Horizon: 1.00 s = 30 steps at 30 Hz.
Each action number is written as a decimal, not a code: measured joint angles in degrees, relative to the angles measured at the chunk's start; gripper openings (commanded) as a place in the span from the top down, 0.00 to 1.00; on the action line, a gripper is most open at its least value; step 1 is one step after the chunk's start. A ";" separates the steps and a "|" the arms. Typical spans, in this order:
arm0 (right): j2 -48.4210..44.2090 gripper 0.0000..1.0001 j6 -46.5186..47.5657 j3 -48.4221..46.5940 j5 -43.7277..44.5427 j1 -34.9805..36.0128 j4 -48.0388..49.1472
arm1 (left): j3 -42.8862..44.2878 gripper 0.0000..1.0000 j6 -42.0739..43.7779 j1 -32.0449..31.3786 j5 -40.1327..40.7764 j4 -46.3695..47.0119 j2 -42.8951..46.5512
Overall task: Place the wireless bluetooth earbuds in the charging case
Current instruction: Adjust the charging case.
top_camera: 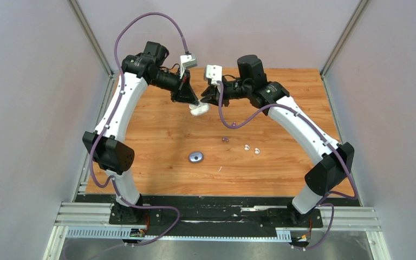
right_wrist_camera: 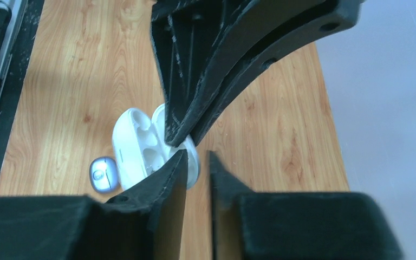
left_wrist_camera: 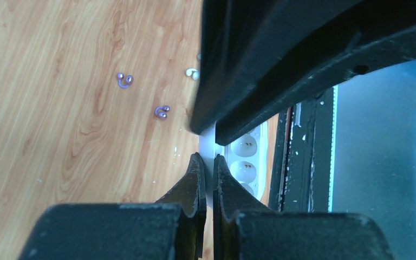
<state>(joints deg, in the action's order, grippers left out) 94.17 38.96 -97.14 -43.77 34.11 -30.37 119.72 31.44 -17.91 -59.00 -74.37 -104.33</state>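
Overhead: left gripper [top_camera: 194, 104] clenched on white case [top_camera: 199, 110] at far centre of table [top_camera: 157, 135]; right gripper [top_camera: 206, 99] meets it, grip unclear. Purple buds [top_camera: 225, 139], white buds [top_camera: 247, 147] and purple case [top_camera: 196, 157] lie loose, nearer. Left wrist: case sockets show; right gripper blocks view. Right wrist: case lid hinged open.

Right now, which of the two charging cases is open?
The white case, held by the left gripper: its inner sockets show. The bluish-purple case lies shut on the table.
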 measured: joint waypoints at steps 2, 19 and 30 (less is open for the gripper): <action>0.22 0.61 -0.76 0.00 0.26 0.00 1.36 | 0.00 1.00 0.22 0.02 0.17 -0.46 -0.46; 0.24 0.36 -10.64 2.67 3.45 0.00 6.84 | -6.78 1.00 -3.08 0.00 9.01 10.54 3.34; 0.46 0.33 -11.50 3.58 7.67 0.00 7.56 | -9.81 1.00 -5.33 0.00 11.50 17.81 6.97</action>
<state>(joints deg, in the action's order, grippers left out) 94.63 27.46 -93.56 -36.10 34.11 -22.81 109.91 26.11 -17.91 -47.51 -56.55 -97.36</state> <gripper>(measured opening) 0.661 0.019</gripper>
